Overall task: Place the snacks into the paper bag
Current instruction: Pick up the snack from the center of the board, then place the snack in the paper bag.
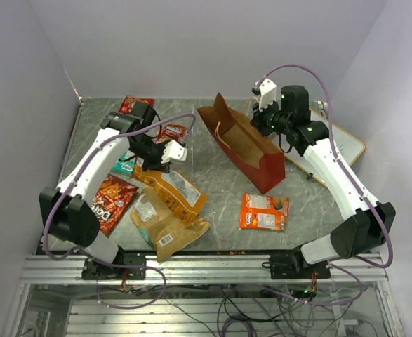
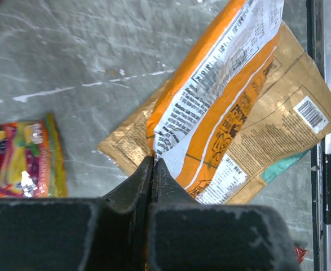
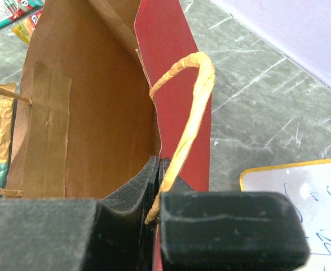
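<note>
The paper bag (image 1: 262,168), red outside and brown inside, stands in the middle of the table with its mouth open upward. My right gripper (image 1: 256,125) is shut on its red side wall (image 3: 179,84) at the rim; the tan handle (image 3: 194,96) loops just over the fingers. My left gripper (image 1: 147,166) is shut on a corner of the orange chip bag (image 1: 176,189), which also shows in the left wrist view (image 2: 221,96). That bag lies partly on the gold chip bag (image 1: 169,226). A red Doritos bag (image 1: 111,203) and an orange flat pack (image 1: 264,212) lie on the table.
Small red packets (image 1: 170,132) (image 1: 132,104) and a teal packet (image 1: 125,165) lie at the back left. A red-and-yellow packet (image 2: 18,158) lies by the left fingers. The white board (image 1: 342,140) lies at the right, behind the bag. Walls close in the left, back and right.
</note>
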Action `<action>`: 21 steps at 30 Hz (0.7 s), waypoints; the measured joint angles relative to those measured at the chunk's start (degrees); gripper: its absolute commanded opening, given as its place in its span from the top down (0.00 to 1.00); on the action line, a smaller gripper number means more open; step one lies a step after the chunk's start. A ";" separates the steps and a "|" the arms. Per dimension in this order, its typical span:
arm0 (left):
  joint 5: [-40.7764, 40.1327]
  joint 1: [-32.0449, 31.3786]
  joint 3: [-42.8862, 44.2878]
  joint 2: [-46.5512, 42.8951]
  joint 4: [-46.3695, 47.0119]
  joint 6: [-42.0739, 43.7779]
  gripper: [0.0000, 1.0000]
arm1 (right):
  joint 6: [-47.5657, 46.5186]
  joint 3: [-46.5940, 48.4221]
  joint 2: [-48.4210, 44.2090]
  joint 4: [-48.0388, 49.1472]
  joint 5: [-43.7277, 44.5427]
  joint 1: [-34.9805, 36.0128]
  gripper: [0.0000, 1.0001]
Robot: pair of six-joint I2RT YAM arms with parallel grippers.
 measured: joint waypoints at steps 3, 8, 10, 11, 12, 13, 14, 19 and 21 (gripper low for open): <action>0.83 -0.04 1.75 -3.48 0.22 -1.90 0.93 | -0.02 0.00 -0.02 0.00 -0.13 0.00 1.00; 4.07 -0.04 9.35 -5.35 1.14 -6.19 0.93 | -0.04 0.00 -0.02 -0.02 -0.57 0.00 1.00; 5.95 -0.04 12.07 -5.57 2.86 -8.57 0.93 | -0.11 0.00 -0.02 -0.07 -1.07 0.00 1.00; 6.82 -0.04 12.85 -5.84 4.07 -9.88 0.93 | -0.17 0.00 -0.02 -0.15 -1.40 0.00 1.00; 7.72 -0.04 13.49 -6.19 5.51 -11.45 0.93 | -0.22 0.00 -0.02 -0.28 -1.73 0.00 1.00; 8.44 -0.07 14.12 -6.62 7.30 -13.44 0.93 | -0.26 0.00 -0.02 -0.39 -2.05 0.00 1.00; 9.07 -0.07 14.80 -6.99 9.20 -15.39 0.93 | -0.31 0.00 -0.02 -0.55 -2.40 0.00 1.00; 10.69 -0.07 22.73 -6.36 16.83 -25.70 0.93 | -0.70 0.00 -0.04 -1.53 -3.54 0.00 1.00; 11.65 -0.07 27.65 -5.35 20.02 -29.97 0.93 | -0.83 0.02 -0.04 -1.86 -3.54 0.00 1.00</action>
